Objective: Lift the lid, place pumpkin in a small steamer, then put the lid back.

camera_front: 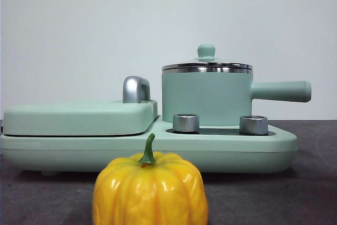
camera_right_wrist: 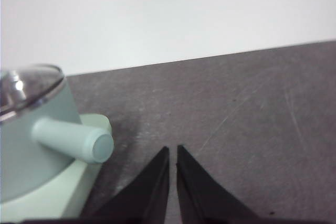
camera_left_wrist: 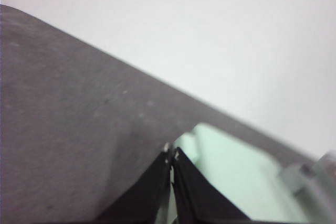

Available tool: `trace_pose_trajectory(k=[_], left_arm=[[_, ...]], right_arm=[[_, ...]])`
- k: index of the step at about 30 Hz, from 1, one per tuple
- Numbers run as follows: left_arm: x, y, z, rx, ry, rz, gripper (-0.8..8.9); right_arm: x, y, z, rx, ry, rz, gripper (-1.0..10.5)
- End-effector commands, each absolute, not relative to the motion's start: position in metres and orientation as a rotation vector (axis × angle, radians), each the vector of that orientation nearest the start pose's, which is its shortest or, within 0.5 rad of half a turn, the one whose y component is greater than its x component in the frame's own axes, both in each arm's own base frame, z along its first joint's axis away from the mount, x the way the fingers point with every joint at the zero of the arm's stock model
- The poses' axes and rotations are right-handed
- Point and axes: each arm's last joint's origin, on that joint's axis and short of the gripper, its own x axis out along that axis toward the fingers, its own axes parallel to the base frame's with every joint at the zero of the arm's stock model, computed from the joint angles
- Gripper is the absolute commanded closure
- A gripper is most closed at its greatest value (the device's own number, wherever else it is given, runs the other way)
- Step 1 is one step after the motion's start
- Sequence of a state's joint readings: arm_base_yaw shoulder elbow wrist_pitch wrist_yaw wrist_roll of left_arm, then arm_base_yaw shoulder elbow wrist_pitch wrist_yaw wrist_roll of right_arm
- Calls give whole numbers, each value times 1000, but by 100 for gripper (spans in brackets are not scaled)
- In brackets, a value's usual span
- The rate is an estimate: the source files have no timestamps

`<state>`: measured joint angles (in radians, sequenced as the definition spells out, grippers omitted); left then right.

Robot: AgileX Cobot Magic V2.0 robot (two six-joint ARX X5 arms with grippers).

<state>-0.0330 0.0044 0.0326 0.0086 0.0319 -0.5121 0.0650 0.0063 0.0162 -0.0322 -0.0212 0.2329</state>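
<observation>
Lid sits on steamer; glass, likely breakable, slippery; best grab small knob; pumpkin shiny, probably light; left gripper and right gripper pressed together, holding nothing.

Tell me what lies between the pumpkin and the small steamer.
In the front view, the base unit's front edge with two silver knobs lies between pumpkin and small steamer.
</observation>
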Motion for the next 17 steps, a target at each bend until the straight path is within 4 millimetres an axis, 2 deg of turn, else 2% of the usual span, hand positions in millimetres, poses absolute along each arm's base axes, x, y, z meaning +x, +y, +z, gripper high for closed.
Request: trace_pose_trajectory(k=[1, 5, 8, 12, 17], left_arm=[[97, -4, 173, -596, -44, -87, 807], [95, -4, 182, -596, -85, -99, 807], [92, -4, 195, -595, -119, -109, 805], [83, -4, 221, -581, -176, -125, 805], [68, -3, 256, -482, -207, -122, 805]], right_arm=[[97, 7, 167, 309, 11, 84, 923], [96, 7, 176, 338, -41, 107, 929], [92, 7, 190, 360, -74, 114, 935], [84, 7, 216, 352, -138, 125, 935], [75, 6, 243, 305, -206, 131, 935]])
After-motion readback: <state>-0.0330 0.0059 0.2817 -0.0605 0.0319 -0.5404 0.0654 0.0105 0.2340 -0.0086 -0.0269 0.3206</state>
